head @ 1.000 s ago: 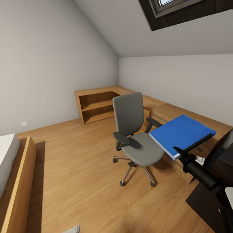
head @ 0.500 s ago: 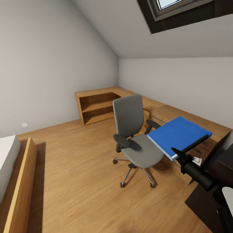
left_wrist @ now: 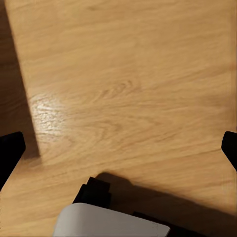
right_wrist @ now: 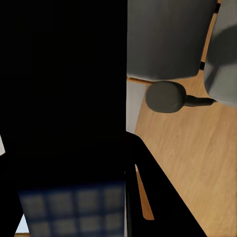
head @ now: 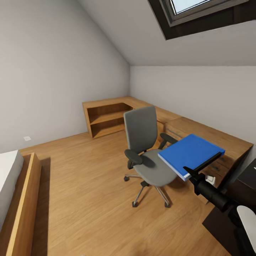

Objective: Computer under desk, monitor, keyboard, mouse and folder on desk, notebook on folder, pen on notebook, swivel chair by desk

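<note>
Blue folder (head: 190,155) is clamped at its near edge by the right gripper (head: 202,166), held level in the air beside the swivel chair (head: 146,148), its long axis running away from the arm. Black cabinet (head: 220,224) lies to the robot's right. Left gripper stands wide over bare floor (left_wrist: 123,98). Compared with a second ago, the folder sits slightly further left and the view has tilted upward.

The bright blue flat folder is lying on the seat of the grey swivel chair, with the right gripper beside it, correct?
Not quite. In the head view the bright blue flat folder is held off the grey swivel chair, gripped at its edge by the right gripper.
</note>
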